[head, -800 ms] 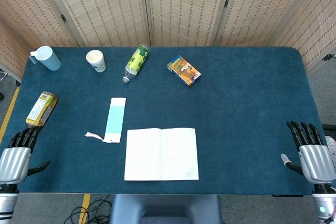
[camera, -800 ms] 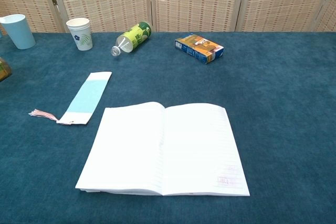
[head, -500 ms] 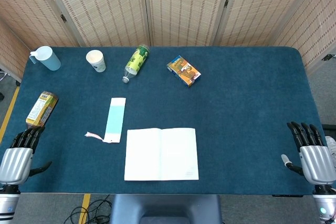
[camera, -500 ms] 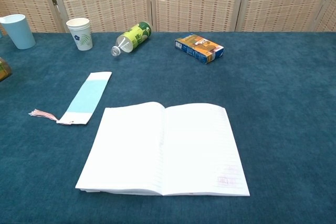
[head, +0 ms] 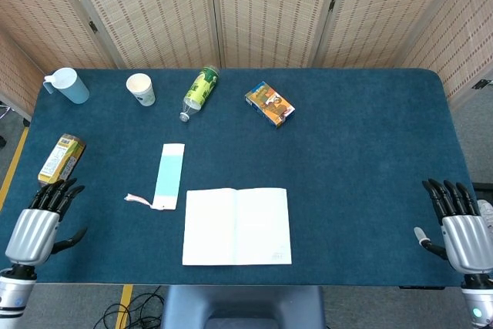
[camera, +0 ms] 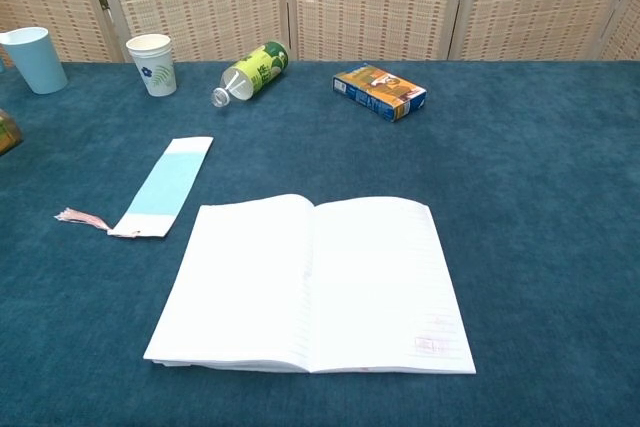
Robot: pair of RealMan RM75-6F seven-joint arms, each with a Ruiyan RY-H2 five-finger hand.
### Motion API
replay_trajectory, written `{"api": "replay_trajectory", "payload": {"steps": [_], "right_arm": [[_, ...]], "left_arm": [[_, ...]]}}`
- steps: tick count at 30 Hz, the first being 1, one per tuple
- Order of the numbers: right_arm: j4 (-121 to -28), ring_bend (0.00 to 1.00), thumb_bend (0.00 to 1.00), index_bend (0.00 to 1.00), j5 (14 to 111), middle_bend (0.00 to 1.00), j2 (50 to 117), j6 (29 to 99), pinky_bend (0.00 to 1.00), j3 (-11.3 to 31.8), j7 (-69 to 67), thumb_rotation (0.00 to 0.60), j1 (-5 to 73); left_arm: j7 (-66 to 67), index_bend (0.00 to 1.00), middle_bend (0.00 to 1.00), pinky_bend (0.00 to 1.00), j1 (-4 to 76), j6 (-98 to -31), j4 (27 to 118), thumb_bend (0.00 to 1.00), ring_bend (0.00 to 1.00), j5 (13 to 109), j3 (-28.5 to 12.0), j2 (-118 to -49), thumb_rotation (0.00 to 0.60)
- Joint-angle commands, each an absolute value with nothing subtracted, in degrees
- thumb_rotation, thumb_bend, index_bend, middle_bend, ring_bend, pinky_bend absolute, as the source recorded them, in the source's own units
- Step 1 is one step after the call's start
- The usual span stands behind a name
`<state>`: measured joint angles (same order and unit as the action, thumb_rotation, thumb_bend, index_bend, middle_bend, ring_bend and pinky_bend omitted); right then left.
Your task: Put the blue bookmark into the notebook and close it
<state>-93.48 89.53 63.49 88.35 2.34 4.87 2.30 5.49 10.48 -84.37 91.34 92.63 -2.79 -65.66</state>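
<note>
My left hand [head: 35, 225] was starting to move while my right hand [head: 462, 229] waited, both spread and empty at the table [head: 370, 152] corners, leaving the blue bookmark [head: 169, 176] and open notebook [head: 237, 226] unobstructed.

left hand [head: 37, 225]: empty, fingers apart and extended, at the near left corner of the table [head: 362, 159], palm down | right hand [head: 462, 230]: empty, fingers apart and extended, at the table's near right corner, back of hand upward | both: shown in head view only, not touching the table's contents
</note>
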Motion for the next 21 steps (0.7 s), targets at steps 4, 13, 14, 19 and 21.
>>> {"api": "replay_trajectory", "payload": {"steps": [4,13,14,19,21], "right_arm": [[-94.25,0.05,0.22,0.00,90.50,0.10,62.89,87.89,0.06,2.37,5.54,0.600,2.95],[-96.19,0.05,0.22,0.00,92.21,0.10,61.59,88.41,0.06,2.22,7.33,0.600,3.18],[-96.40,0.05,0.22,0.00,92.31,0.10,61.49,88.46,0.06,2.20,7.47,0.600,3.18],[-96.98,0.05,0.22,0.00,92.42,0.10,61.24,88.26,0.06,2.03,7.90,0.600,3.18],[-97.12,0.05,0.22,0.00,92.49,0.10,61.12,88.28,0.06,1.97,7.99,0.600,3.15]], "left_arm": [[-1.08,0.25,0.17,0.18,16.87,-80.36,89.81,0.40,0.15,97.19,-4.39,-65.82,0.600],[-4.98,0.28,0.22,0.19,27.32,-69.36,88.09,0.51,0.17,98.96,-5.78,-66.90,0.600],[-4.98,0.28,0.22,0.19,28.56,-67.53,88.33,0.53,0.17,98.40,-5.99,-67.11,0.600],[-6.05,0.30,0.24,0.19,33.10,-59.79,89.29,0.73,0.17,92.53,-7.73,-69.70,0.600],[-4.98,0.30,0.25,0.19,34.75,-57.21,88.50,0.75,0.18,90.94,-8.16,-70.77,0.600]]}}
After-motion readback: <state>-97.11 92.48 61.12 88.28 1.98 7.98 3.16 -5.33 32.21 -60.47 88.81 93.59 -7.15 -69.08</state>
